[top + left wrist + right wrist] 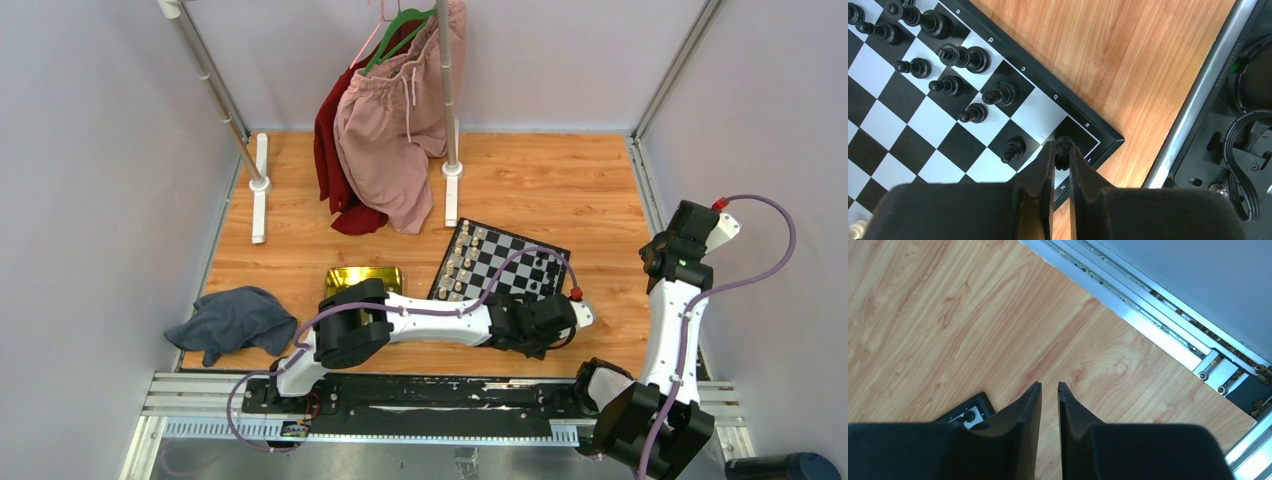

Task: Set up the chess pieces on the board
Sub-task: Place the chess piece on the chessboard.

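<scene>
This is a robotics lab test cell. Plain pale walls [90,150] box in a wood-grain table [560,180] edged with aluminium rails [200,400]. Two white-and-black robot arms, the left arm [430,320] and the right arm [670,330], are bolted to a black plate [420,395] at its near edge, with purple cables [770,240] looping off them. The things on the table look like props from unrelated chores: a clothes rack [445,80] hung with garments [385,140], a chessboard [510,265], a shiny yellow-green tray [365,277] and a crumpled grey cloth [232,320].
</scene>
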Robot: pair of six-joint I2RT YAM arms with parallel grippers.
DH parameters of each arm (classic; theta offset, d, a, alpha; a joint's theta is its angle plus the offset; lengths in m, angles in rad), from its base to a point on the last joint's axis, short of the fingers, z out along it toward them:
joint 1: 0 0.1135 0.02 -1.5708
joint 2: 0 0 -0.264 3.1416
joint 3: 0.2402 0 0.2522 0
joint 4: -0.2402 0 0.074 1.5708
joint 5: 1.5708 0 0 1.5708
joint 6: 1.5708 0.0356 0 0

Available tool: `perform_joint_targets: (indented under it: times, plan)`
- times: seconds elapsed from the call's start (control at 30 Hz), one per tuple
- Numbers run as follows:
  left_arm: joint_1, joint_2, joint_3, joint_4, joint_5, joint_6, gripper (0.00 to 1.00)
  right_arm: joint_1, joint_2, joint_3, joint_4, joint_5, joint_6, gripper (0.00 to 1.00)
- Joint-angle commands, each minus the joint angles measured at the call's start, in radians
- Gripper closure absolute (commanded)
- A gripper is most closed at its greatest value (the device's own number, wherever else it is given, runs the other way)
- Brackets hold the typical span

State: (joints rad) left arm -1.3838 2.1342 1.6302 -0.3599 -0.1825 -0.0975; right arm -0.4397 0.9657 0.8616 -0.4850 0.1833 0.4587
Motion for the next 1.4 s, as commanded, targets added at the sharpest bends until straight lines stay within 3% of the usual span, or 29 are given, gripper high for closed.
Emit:
perform_joint_targets:
  times: [0.0, 0.23, 0.7, 0.9, 1.13, 1.37]
  plan:
    - [0.008, 0.023, 0.0, 0.014, 0.002, -0.012, 0.8, -0.011, -0.012, 0.013, 0.003, -0.007, 0.01, 0.77]
    - [0.007, 0.01, -0.001, 0.007, 0.004, -0.019, 0.6, -0.011, -0.022, 0.014, -0.007, -0.008, 0.008, 0.77]
    - [0.005, -0.098, 0.047, -0.044, 0.014, -0.068, 0.58, -0.004, -0.053, 0.032, -0.046, -0.009, -0.005, 0.77]
    - [0.002, -0.272, 0.022, -0.131, -0.114, -0.143, 0.57, 0.018, -0.058, 0.045, -0.052, -0.022, -0.025, 0.77]
    - [0.042, -0.511, -0.126, -0.336, -0.409, -0.323, 0.45, 0.056, -0.051, 0.054, -0.044, -0.088, -0.034, 0.77]
    - [0.248, -0.776, -0.446, -0.435, -0.418, -0.586, 0.45, 0.114, -0.028, 0.061, -0.035, -0.103, -0.054, 0.77]
